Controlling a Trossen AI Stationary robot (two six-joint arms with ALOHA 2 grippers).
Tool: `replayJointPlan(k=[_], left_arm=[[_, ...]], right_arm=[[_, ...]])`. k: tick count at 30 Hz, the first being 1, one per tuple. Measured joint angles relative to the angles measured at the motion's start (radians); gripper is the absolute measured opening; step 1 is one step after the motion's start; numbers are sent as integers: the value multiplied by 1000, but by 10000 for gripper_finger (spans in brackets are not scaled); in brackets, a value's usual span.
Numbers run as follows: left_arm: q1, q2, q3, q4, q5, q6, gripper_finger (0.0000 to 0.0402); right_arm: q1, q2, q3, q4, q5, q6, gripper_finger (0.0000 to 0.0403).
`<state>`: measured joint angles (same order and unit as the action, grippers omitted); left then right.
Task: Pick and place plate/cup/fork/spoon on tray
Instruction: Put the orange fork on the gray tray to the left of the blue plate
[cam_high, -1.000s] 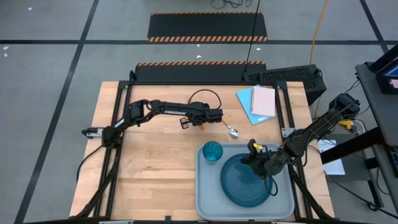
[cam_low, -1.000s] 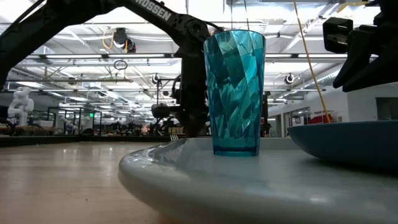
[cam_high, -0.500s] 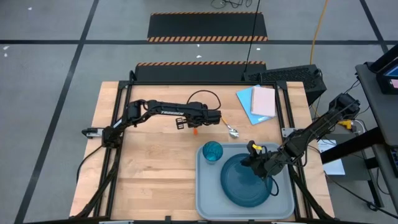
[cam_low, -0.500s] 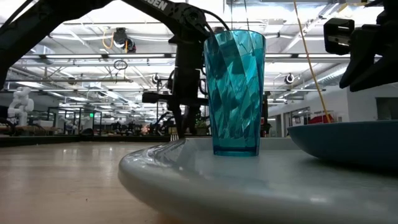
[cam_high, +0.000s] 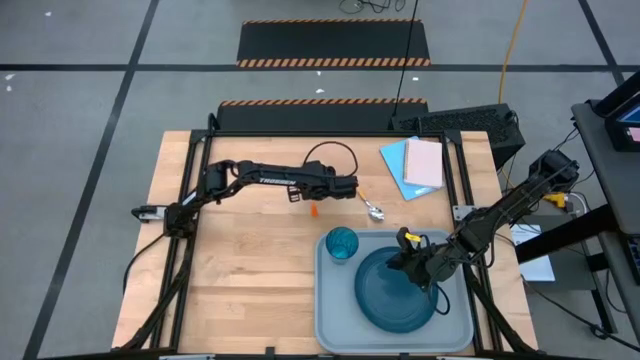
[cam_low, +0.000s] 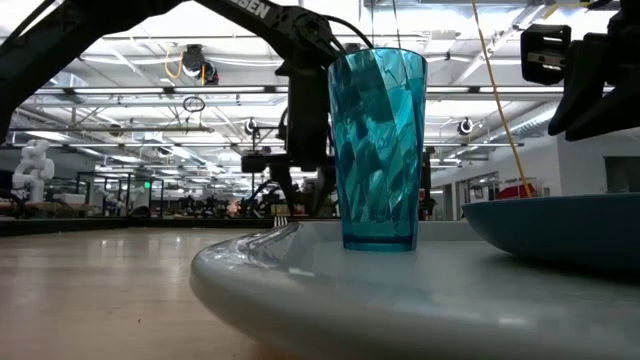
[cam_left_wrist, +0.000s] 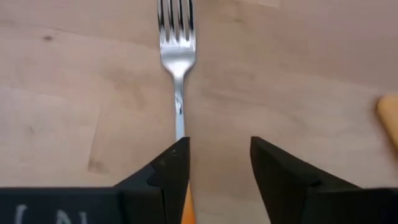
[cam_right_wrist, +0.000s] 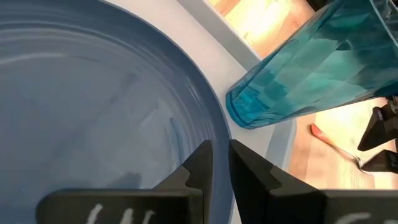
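High view: the fork (cam_high: 313, 209) lies on the bare wooden surface (cam_high: 240, 270) beyond the tray (cam_high: 335, 320), only its orange handle end showing under the left end effector (cam_high: 305, 196). The spoon (cam_high: 371, 205) lies just beside it, shiny bowl toward the tray. On the pale tray sit the round dark plate (cam_high: 398, 290) and the translucent cup (cam_high: 341, 243). The right end effector (cam_high: 405, 262) hovers over the plate's rim. Blue and pink flat sheets (cam_high: 415, 164) rest at the far corner.

Low view: the faceted cup (cam_low: 377, 150) stands upright just inside the tray's smooth rounded rim (cam_low: 300, 270).

Left wrist view: the fork (cam_left_wrist: 177, 56) shows silver tines and slim neck; the left end effector (cam_left_wrist: 219, 168) is spread, one finger over the handle.

Right wrist view: the right end effector (cam_right_wrist: 219, 168) is nearly closed, empty, above the plate (cam_right_wrist: 93, 118).
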<state>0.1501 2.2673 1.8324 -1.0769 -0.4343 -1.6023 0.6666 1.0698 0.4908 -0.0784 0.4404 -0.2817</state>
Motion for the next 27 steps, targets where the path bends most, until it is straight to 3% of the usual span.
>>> replayJointPlan(k=[8, 16, 27], left_arm=[[0, 0, -50, 27, -20, -15, 181], [-1, -2, -133, 82, 16, -15, 131], [4, -3, -138, 105, -6, 58, 66]], right_arm=[[0, 0, 0, 0, 0, 0, 43], [0, 0, 0, -1, 0, 1, 43], [0, 0, 0, -1, 0, 4, 43]])
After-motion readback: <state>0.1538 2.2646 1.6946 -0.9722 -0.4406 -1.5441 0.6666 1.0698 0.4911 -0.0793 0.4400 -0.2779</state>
